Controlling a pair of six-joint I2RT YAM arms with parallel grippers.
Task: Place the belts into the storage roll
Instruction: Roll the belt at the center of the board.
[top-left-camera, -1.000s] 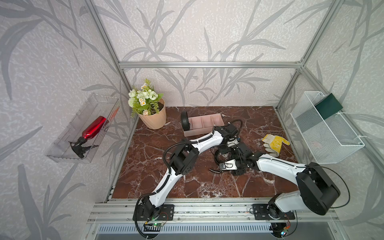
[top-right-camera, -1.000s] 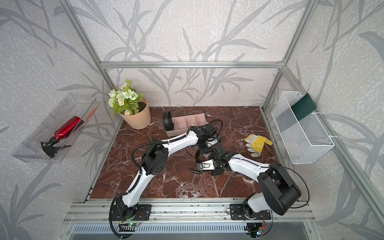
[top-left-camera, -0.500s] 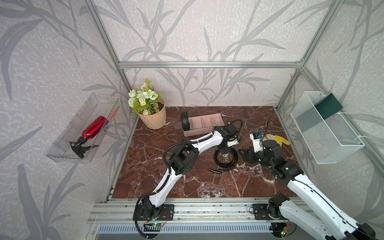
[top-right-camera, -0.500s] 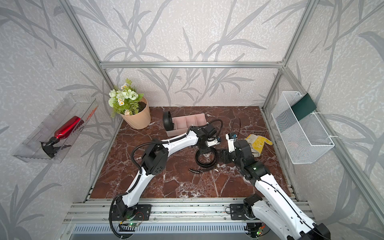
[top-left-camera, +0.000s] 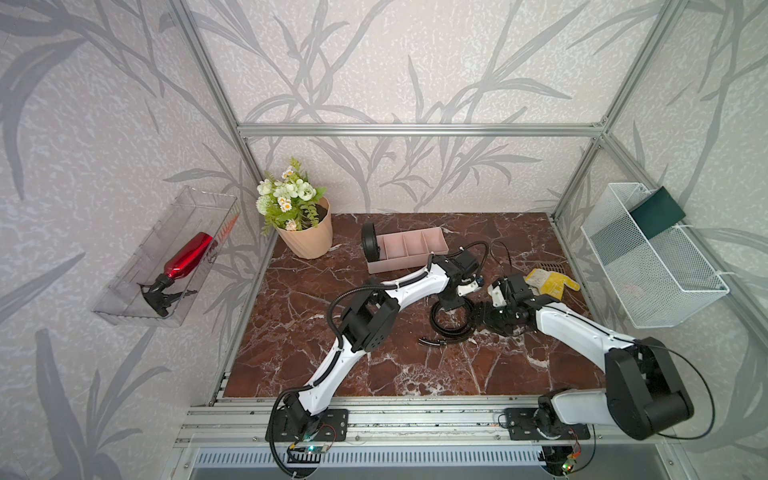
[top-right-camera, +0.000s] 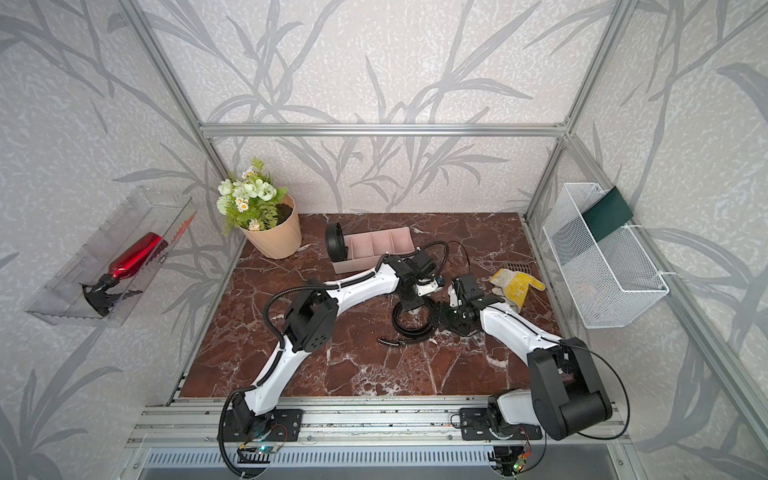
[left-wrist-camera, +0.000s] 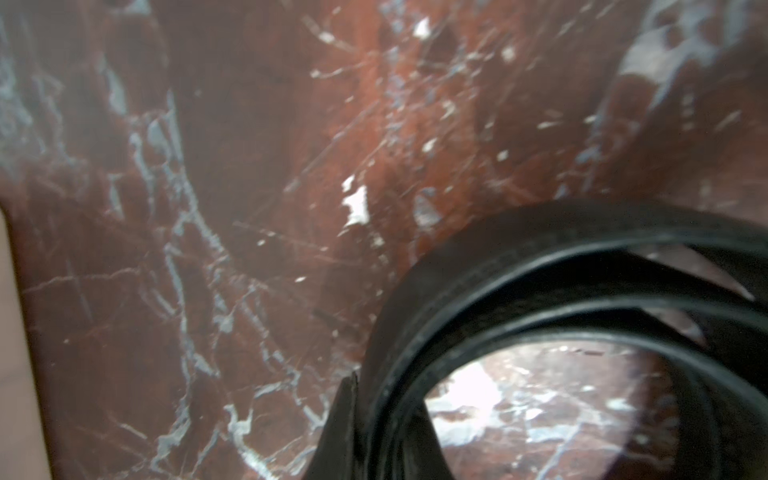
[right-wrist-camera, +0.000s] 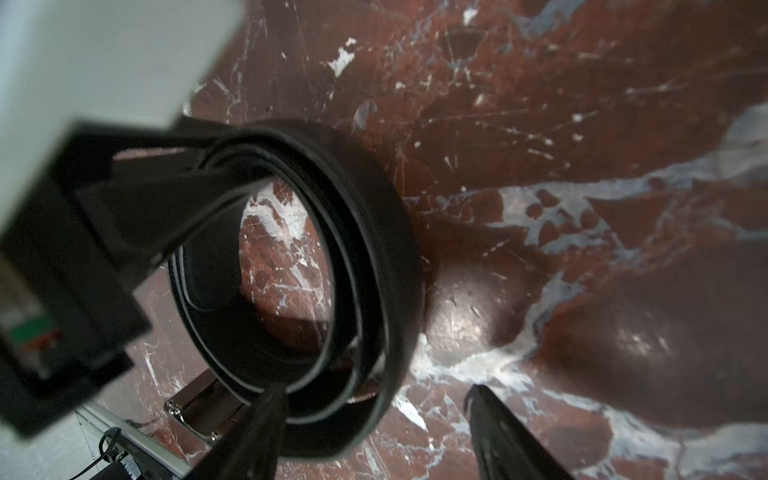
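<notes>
The storage roll (top-left-camera: 415, 262) (top-right-camera: 365, 259), a pale pink divided tray, lies at the back of the table. One coiled black belt (top-left-camera: 369, 248) (top-right-camera: 334, 242) stands on edge at its left end. A second belt (top-left-camera: 455, 328) (top-right-camera: 409, 330) lies loosely coiled mid-table, its tail (top-left-camera: 434, 342) trailing forward. My left gripper (top-left-camera: 451, 302) (top-right-camera: 409, 306) (left-wrist-camera: 382, 415) is shut on that coil's wall (left-wrist-camera: 540, 286). My right gripper (top-left-camera: 478, 320) (top-right-camera: 439, 318) (right-wrist-camera: 374, 390) is open at the coil's right side. One of its fingers (right-wrist-camera: 257, 432) is over the inner turns, the other outside the coil (right-wrist-camera: 374, 232).
A peach flowerpot (top-left-camera: 307, 239) stands back left. A yellow work glove (top-left-camera: 548, 282) and a floor drain (top-left-camera: 550, 266) lie right of my right wrist. A white wire basket (top-left-camera: 648, 266) hangs on the right wall, a clear bin (top-left-camera: 137, 291) with a red spray bottle (top-left-camera: 187, 257) on the left wall.
The right arm drew back to the right half a second ago and has come down again beside the coil. The left gripper stayed shut on the belt.
</notes>
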